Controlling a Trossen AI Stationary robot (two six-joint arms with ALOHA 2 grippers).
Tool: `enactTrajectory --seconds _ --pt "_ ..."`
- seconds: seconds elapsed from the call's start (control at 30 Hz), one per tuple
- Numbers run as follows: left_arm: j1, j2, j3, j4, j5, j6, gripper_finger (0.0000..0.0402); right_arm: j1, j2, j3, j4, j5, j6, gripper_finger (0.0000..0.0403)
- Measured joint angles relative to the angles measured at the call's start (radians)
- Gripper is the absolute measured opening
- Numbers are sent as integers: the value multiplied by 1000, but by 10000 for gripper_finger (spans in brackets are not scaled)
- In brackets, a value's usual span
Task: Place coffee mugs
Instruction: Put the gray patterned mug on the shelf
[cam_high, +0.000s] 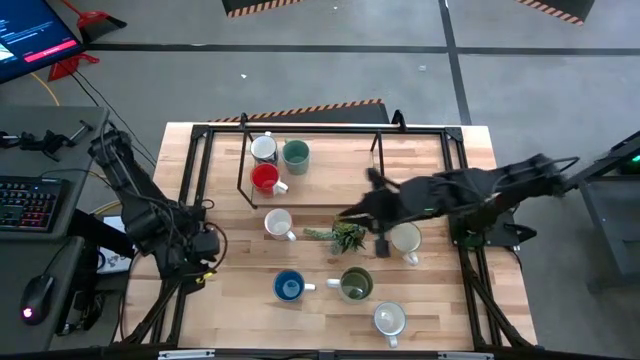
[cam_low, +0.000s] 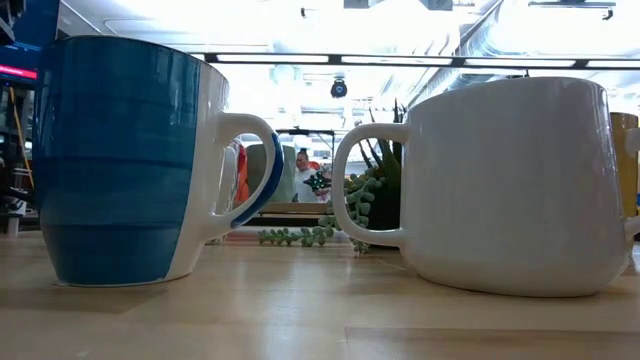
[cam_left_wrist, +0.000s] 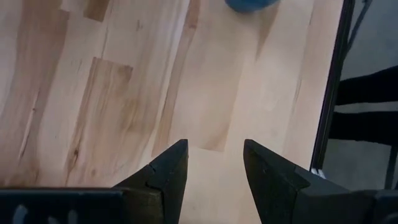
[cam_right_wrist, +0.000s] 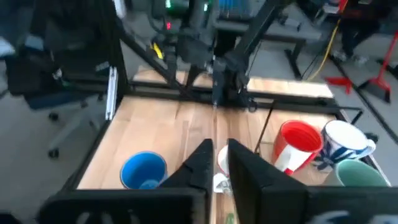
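Several coffee mugs stand on their bases on the wooden table. A white patterned mug, a teal mug and a red mug stand at the back. A white mug, another white mug, a blue mug, an olive mug and a third white mug stand nearer. My right gripper hangs high over the table's middle, its fingers a narrow gap apart, holding nothing. My left gripper is open over bare wood by the left edge.
A small spiky green plant lies between the two middle white mugs. A black bar frame stands around the back mugs, and black rails run along the table's sides. Bare wood lies at the near left.
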Motion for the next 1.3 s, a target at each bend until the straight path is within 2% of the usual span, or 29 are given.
enactTrajectory --seconds 0.3,0.5,0.67,1.03,1.3 --pt "-87 -5 0 0 -102 44 147 -95 408 432 -272 -20 69 129" --pt "-90 -5 0 9 -152 89 147 -154 605 605 -416 -88 106 161" --pt "-90 -6 0 56 -191 139 147 -201 714 636 -435 -163 193 165" --pt "-89 -5 0 104 -213 202 147 -251 875 636 -390 -133 316 165" --pt "-89 -5 0 103 -218 222 147 -266 902 624 -271 -110 339 165"
